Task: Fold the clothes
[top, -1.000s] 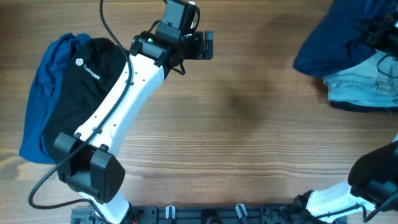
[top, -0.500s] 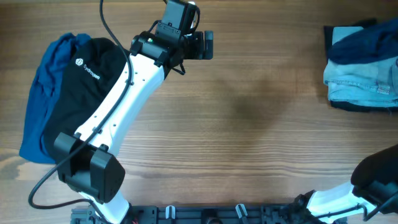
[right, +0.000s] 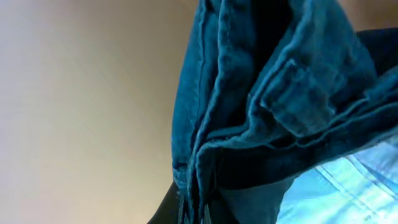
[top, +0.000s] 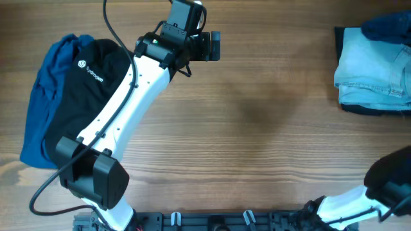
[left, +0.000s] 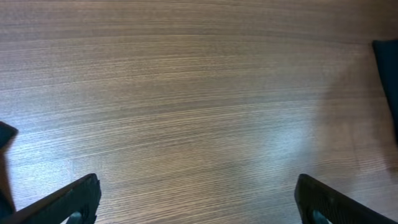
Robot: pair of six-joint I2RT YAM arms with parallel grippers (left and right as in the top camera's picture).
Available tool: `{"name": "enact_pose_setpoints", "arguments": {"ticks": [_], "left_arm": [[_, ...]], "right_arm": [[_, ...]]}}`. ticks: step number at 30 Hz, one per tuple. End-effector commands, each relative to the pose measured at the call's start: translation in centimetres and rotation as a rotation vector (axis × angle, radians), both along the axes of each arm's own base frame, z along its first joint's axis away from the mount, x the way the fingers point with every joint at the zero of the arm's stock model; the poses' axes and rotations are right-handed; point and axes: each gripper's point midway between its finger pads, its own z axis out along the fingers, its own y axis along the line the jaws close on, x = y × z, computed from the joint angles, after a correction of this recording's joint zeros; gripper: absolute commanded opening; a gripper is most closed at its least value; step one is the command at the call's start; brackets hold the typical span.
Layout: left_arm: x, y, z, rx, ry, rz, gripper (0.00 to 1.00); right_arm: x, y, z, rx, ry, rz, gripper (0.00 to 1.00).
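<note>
The thing the next move turns on: the dark navy fabric shorts (top: 387, 27) hang bunched from the right pincer at the far right corner, above the back edge of the folded pale blue denim (top: 371, 69), so the right arm is clearly the nearer one. The right pincer is pressed together and, judging from its wrist view, looks to be pinching that navy cloth, though the fingers themselves are hidden. Long axis? Can't tell, it's crumpled and runs off frame. The left pincer (left: 198, 186) hangs spread wide over the bare wooden table (top: 270, 128), well apart from the shorts.

Count: one pair of shorts, one black top with a small white logo (top: 96, 90) lying on one royal-blue garment (top: 37, 109) far left, one denim piece, two arms.
</note>
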Motion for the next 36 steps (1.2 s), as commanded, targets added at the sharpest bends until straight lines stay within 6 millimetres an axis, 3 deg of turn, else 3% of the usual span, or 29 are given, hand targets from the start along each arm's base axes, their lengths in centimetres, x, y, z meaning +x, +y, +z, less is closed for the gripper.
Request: {"name": "enact_pose_setpoints", "arguments": {"ticks": [1,3,6,8,11,15,19,24,27,32,36], "left_arm": [[0.6,0.3,-0.3,0.013,-0.008,-0.005,1.00],[0.6,0.3,-0.2,0.010,-0.013,-0.005,1.00],[0.7,0.2,-0.2,0.010,-0.015,-0.005,1.00],[0.7,0.2,-0.2,0.010,-0.015,-0.005,1.00],[0.7,0.2,-0.2,0.009,-0.018,-0.005,1.00],[0.9,0.2,0.0,0.005,-0.025,-0.005,1.00],[1.0,0.1,0.1,0.001,-0.032,-0.004,1.00],[1.1,0.0,0.3,-0.002,-0.041,-0.005,1.00],[1.2,0.0,0.3,-0.003,-0.042,-0.005,1.00],[1.0,0.1,0.1,0.000,-0.035,-0.005,1.00],[1.0,0.1,0.1,0.002,-0.031,-0.005,1.00]], "right_arm": [[2.8,0.8,-6.7,0.086,0.097,0.024,0.04],[3.8,1.4,-8.8,0.102,0.121,0.041,0.04],[5.4,2.0,-9.5,0.086,0.099,0.065,0.04],[6.4,2.2,-8.3,0.055,0.051,0.084,0.04],[7.5,2.6,-4.8,0.005,-0.067,0.131,0.04],[7.9,2.6,-1.4,-0.054,-0.166,0.145,0.04],[8.1,2.6,-1.4,-0.052,-0.175,0.142,0.04],[8.2,2.6,-2.5,-0.022,-0.157,0.138,0.04],[7.4,2.9,-5.0,0.040,-0.063,0.130,0.04],[4.0,2.8,-10.2,0.174,0.143,0.094,0.04],[1.4,1.8,-11.7,0.210,0.228,0.078,0.04]]}}
